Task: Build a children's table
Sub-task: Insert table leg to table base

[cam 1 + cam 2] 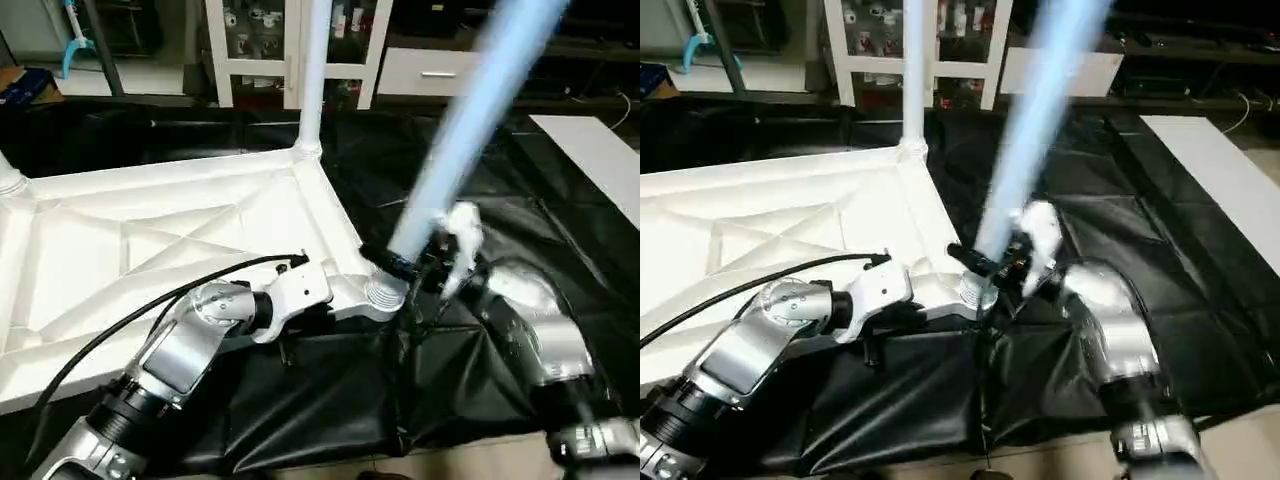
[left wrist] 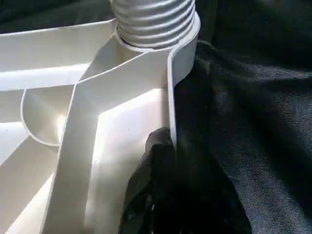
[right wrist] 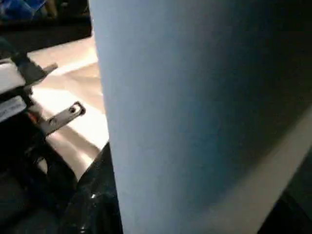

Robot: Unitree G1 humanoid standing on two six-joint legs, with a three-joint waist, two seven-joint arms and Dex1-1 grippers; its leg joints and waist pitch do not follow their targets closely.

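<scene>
The white table top [image 1: 150, 240] lies upside down on a black cloth, its X-ribs facing up. One white leg [image 1: 312, 80] stands upright in the far right corner, and a leg's base [image 1: 10, 180] shows at the far left corner. My right gripper [image 1: 412, 265] is shut on another long white leg [image 1: 470, 120], which leans to the right. That leg's lower end [image 2: 153, 22] is held close to the threaded near right corner socket [image 1: 385, 292]. My left gripper [image 1: 305, 325] is shut on the top's near rim beside that socket, with one black finger [image 2: 156, 170] against the rim's inner wall.
The black cloth [image 1: 480, 180] covers the floor around the top. A white glass-door cabinet [image 1: 255, 50] and a white drawer [image 1: 430, 70] stand at the back. A flat white board [image 1: 600, 160] lies at the right. A black cable [image 1: 150, 305] runs along my left forearm.
</scene>
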